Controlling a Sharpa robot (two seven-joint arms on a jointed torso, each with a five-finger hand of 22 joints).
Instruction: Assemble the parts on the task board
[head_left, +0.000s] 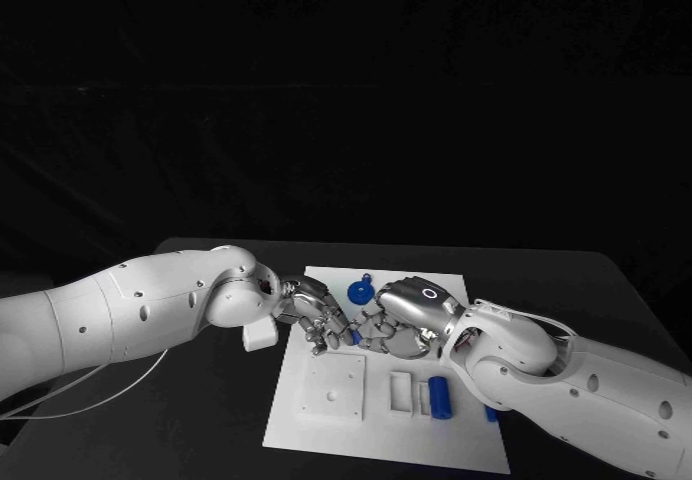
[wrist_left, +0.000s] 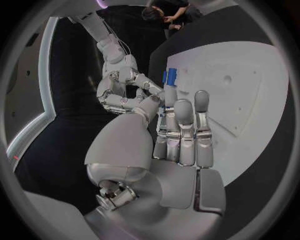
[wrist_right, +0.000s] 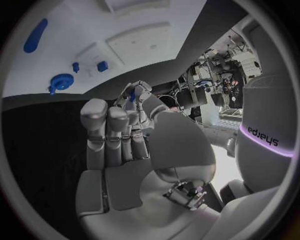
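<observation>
The white board (head_left: 335, 420) lies flat in the middle of the black desk (head_left: 216, 400), its long side running away from the robot. On its near half sit a raised square block (head_left: 333, 388) with small holes, a narrow white rectangular frame (head_left: 401, 392) just beside that, and one blue piece next to the frame: a blue cylinder (head_left: 443, 397) lying flat. Another blue piece (head_left: 492, 413) shows at the board's right edge, partly hidden under the right arm. A blue gear (head_left: 361, 292) lies near the board's far edge; in the right wrist view the same gear (wrist_right: 60, 82) rests on the white surface well apart from a long blue piece (wrist_right: 35, 35) and two small blue blocks (wrist_right: 100, 65).

Both hands meet over the middle of the board, fingertips close together. The left hand (head_left: 312, 312) reaches in with its fingers bent and side by side; the left wrist view shows a small blue part (wrist_left: 169, 77) just past its fingertips (wrist_left: 185, 107), but whether those fingers clamp it cannot be told. The right hand (head_left: 389, 330) faces it with its fingers curled, and the right wrist view shows a bit of blue (wrist_right: 132, 95) beyond its fingertips, at the left hand's fingers.
</observation>
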